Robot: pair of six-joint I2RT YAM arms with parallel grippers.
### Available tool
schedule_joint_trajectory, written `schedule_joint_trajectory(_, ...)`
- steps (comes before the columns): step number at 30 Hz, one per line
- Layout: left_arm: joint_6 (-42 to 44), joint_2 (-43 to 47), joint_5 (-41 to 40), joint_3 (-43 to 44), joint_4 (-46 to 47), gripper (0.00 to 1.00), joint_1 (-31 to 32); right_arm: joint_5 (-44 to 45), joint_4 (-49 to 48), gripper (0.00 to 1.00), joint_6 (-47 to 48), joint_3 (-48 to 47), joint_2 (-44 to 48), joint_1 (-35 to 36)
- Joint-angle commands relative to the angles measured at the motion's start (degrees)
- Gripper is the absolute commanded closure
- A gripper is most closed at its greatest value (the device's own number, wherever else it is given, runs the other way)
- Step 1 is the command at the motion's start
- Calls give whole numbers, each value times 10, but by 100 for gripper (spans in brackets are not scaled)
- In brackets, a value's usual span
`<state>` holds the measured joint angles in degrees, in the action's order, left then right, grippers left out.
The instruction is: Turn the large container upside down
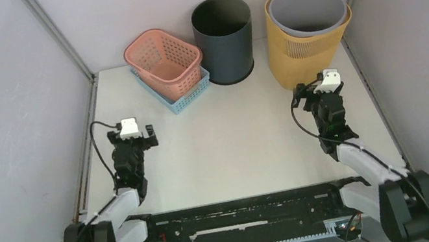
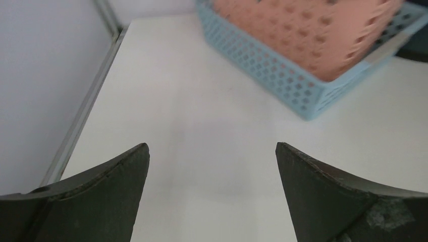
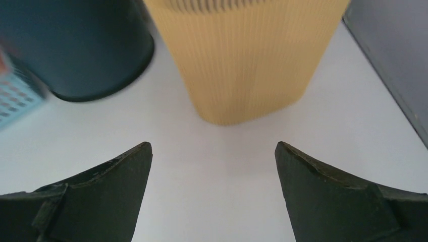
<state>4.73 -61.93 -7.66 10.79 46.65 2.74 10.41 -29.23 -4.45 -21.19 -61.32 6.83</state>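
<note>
A tall yellow ribbed bin [image 1: 306, 56] with a grey liner [image 1: 306, 8] inside stands upright at the back right. A dark round bin [image 1: 225, 40] stands upright to its left. My right gripper [image 1: 321, 95] is open and empty, just in front of the yellow bin. In the right wrist view its jaws [image 3: 213, 148] stand wide apart with the yellow bin [image 3: 242, 60] straight ahead and the dark bin [image 3: 75, 45] at the upper left. My left gripper [image 1: 131, 135] is open and empty at the left of the table, its jaws [image 2: 212, 151] over bare tabletop.
A pink basket [image 1: 163, 60] sits nested in a blue basket [image 1: 188, 96] at the back left; both show in the left wrist view, pink [image 2: 313, 35] and blue [image 2: 282, 75]. Grey walls close in the table on the left, right and back.
</note>
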Motion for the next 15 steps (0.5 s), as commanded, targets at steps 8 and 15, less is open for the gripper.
schedule_joint_trajectory(8,-53,148,-51,105,-126,0,152,-25,341,0,-108,-158,221,100)
schedule_joint_trajectory(15,-223,208,-57,241,-301,0,153,-169,356,0,-241,-180,315,-16)
